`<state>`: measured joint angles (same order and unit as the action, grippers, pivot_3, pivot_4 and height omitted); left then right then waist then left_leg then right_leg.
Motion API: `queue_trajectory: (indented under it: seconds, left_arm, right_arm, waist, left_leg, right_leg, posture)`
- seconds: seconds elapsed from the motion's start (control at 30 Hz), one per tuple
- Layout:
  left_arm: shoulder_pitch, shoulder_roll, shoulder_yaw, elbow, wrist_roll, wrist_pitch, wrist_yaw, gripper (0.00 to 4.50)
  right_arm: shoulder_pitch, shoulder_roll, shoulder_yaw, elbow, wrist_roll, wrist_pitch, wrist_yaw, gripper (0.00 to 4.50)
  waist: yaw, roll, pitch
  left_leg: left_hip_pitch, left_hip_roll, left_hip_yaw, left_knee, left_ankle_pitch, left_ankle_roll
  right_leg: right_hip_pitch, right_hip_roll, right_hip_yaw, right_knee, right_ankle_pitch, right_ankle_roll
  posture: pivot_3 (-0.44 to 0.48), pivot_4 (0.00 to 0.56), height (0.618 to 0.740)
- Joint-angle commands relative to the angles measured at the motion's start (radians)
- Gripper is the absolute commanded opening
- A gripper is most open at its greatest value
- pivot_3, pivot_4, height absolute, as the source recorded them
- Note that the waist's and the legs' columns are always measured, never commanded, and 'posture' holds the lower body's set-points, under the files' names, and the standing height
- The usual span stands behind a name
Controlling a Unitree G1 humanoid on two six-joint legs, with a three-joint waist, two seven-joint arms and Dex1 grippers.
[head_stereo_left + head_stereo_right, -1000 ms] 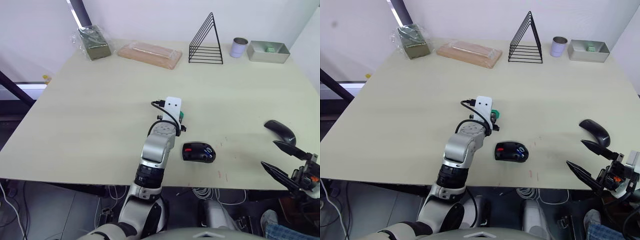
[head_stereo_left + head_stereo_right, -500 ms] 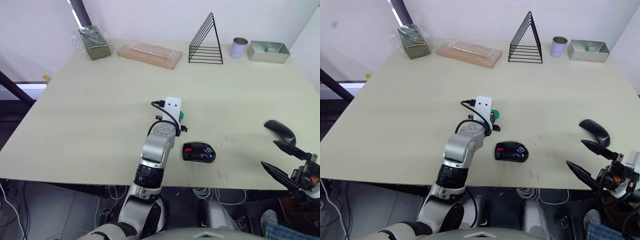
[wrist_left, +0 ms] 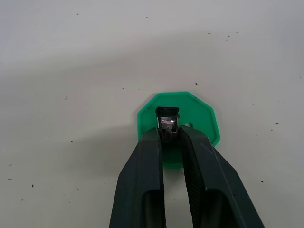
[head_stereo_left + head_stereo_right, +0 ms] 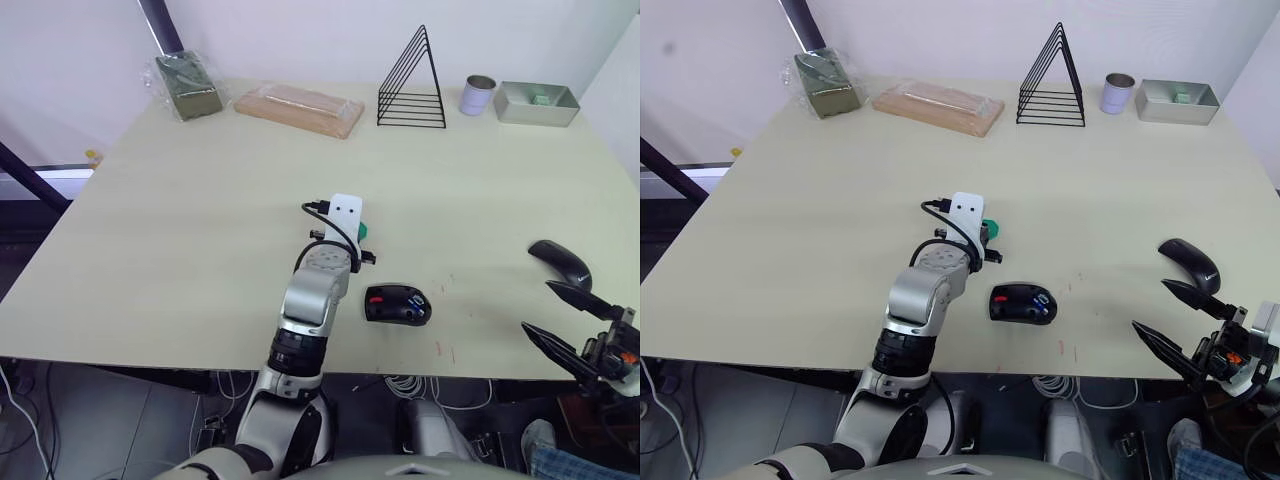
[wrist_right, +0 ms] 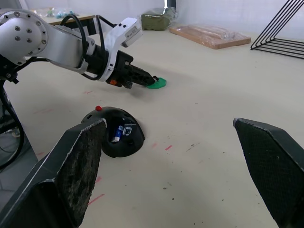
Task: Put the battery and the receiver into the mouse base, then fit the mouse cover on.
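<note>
1. Left tool (image 3: 170, 135) is pinched shut on the receiver (image 3: 167, 121), a tiny dark stub gripped between my two black fingertips, right over the flat green disc (image 3: 178, 127) on the worktop (image 4: 200, 200). Can't tell whether the receiver is lifted or touching the disc.
2. Right tool (image 4: 580, 325) hangs off the near right edge of the worktop, fingers spread wide, holding nothing, touching nothing.
3. Mouse base (image 4: 397, 304) sits near the front edge of the worktop, just beside my left forearm, open side up, red patch showing.
4. Battery (image 5: 116, 133) looks already seated in the mouse base: a blue bit with a pale end shows inside the compartment in the right wrist view. I judge that step done.
5. Receiver step is in progress: grasped, not yet in the mouse base. The disc lies just beyond the mouse base, so the carry should be short.
6. Mouse cover (image 4: 561, 261) lies on the worktop at the right, just ahead of my open right tool, apart from the mouse base. Not fitted yet; that's the last step.
7. Far edge, untouched: wire rack (image 4: 412, 82), small cup (image 4: 479, 95), metal tray (image 4: 537, 103), wrapped flat block (image 4: 298, 108), bagged item (image 4: 186, 87).
</note>
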<state>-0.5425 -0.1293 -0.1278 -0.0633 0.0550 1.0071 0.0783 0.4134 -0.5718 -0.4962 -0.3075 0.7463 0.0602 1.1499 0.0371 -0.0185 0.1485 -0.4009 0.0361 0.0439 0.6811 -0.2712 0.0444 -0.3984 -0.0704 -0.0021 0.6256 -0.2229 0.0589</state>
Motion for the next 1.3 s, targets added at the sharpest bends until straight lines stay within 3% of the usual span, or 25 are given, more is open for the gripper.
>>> queue_trajectory:
  seconds: [0.03,0.1,0.23,0.4,0.53,0.6,0.7,0.8,0.9,1.0,1.13,1.3]
  left_arm:
    - [0.029,0.025,-0.008,-0.118,-0.054,-0.001,-0.087,0.20]
    - [0.043,0.044,-0.002,-0.157,-0.082,0.011,-0.131,0.20]
    - [0.065,0.171,-0.002,-0.257,-0.152,0.042,-0.272,0.20]
    - [0.054,0.434,-0.001,-0.338,-0.298,0.010,-0.585,0.20]
    - [-0.005,0.643,0.002,-0.299,-0.379,-0.041,-0.826,0.20]
    - [-0.047,0.702,-0.008,-0.260,-0.399,-0.068,-0.909,0.20]
    - [-0.132,0.776,-0.041,-0.192,-0.426,-0.127,-1.057,0.20]
    - [-0.175,0.803,-0.069,-0.148,-0.432,-0.173,-1.132,0.20]
    - [-0.272,0.822,-0.122,-0.056,-0.403,-0.287,-1.259,0.20]
    - [-0.326,0.819,-0.152,0.005,-0.389,-0.347,-1.327,0.20]
    - [-0.375,0.800,-0.189,0.072,-0.350,-0.460,-1.394,0.20]
    - [-0.426,0.766,-0.226,0.139,-0.311,-0.562,-1.460,0.20]
  right_arm:
    - [-0.005,-0.002,-0.014,-0.049,0.017,-0.002,-0.017,4.50]
    - [-0.008,-0.005,-0.009,-0.067,0.020,0.009,-0.029,4.50]
    - [-0.012,-0.031,0.017,-0.134,0.023,0.065,-0.066,4.50]
    - [-0.053,-0.051,0.059,-0.253,-0.001,0.160,-0.218,4.50]
    - [-0.097,-0.106,0.099,-0.386,0.024,0.310,-0.366,4.50]
    - [-0.126,-0.153,0.104,-0.442,0.062,0.420,-0.459,4.50]
    - [-0.208,-0.280,0.091,-0.485,0.314,0.657,-0.650,4.50]
    - [-0.288,-0.323,0.093,-0.472,0.538,0.707,-0.739,4.50]
    - [-0.384,-0.442,0.128,-0.403,0.812,0.783,-0.958,4.50]
    - [-0.447,-0.526,0.157,-0.348,1.055,0.771,-1.089,4.50]
    - [-0.531,-0.599,0.225,-0.278,1.201,0.780,-1.190,4.50]
    - [-0.636,-0.548,0.310,-0.201,1.226,0.811,-1.227,4.50]
  waist:
    - [0.000,0.000,0.000]
    - [-0.001,0.000,0.000]
    - [-0.003,0.001,0.000]
    - [-0.010,0.001,0.000]
    - [-0.014,0.001,0.001]
    - [-0.012,0.000,0.001]
    - [-0.017,-0.001,0.002]
    - [-0.019,-0.002,0.003]
    - [-0.019,-0.003,0.004]
    - [-0.019,-0.006,0.004]
    - [-0.022,-0.006,0.004]
    - [-0.020,-0.009,0.006]
  left_leg:
    - [0.000,0.000,0.000,0.000,0.000,0.000]
    - [0.000,0.000,0.000,0.000,0.000,0.000]
    - [0.000,0.001,0.000,-0.001,0.000,0.000]
    - [0.000,0.002,0.000,-0.001,0.000,0.000]
    - [-0.001,0.002,0.001,-0.002,0.000,0.000]
    - [-0.002,0.002,0.001,-0.002,0.000,0.000]
    - [-0.002,0.002,0.001,-0.002,0.000,0.000]
    - [-0.002,0.002,0.001,-0.002,0.000,0.000]
    - [-0.002,0.001,0.001,-0.005,0.000,0.000]
    - [-0.011,0.001,0.001,-0.002,0.001,0.000]
    - [-0.013,0.000,0.001,-0.002,0.000,0.000]
    - [-0.015,0.000,0.001,-0.001,0.000,0.001]
  right_leg:
    - [0.000,0.000,0.000,0.000,0.000,0.000]
    - [0.000,0.000,0.000,0.000,0.000,0.000]
    - [-0.001,0.000,0.000,0.000,0.000,0.000]
    - [-0.002,-0.001,0.000,0.000,0.000,-0.001]
    - [-0.003,-0.001,0.000,0.000,0.000,-0.001]
    - [-0.003,-0.002,0.000,0.000,0.000,-0.001]
    - [-0.003,-0.002,0.000,0.000,0.000,-0.001]
    - [-0.004,-0.002,0.000,0.000,0.000,-0.001]
    - [-0.004,-0.002,0.000,-0.002,0.000,-0.001]
    - [-0.011,-0.002,0.000,-0.001,0.000,-0.001]
    - [-0.012,-0.001,0.000,-0.002,0.000,0.000]
    - [-0.013,0.000,0.000,-0.002,0.000,0.000]
  posture:
    - [0.000,0.150,0.740]
    - [0.000,0.150,0.740]
    - [0.000,0.150,0.740]
    - [0.000,0.150,0.740]
    - [0.000,0.150,0.740]
    - [0.000,0.150,0.740]
    - [0.000,0.150,0.740]
    - [0.000,0.150,0.740]
    - [0.000,0.150,0.740]
    - [0.000,0.150,0.740]
    - [0.000,0.150,0.740]
    - [0.000,0.150,0.740]
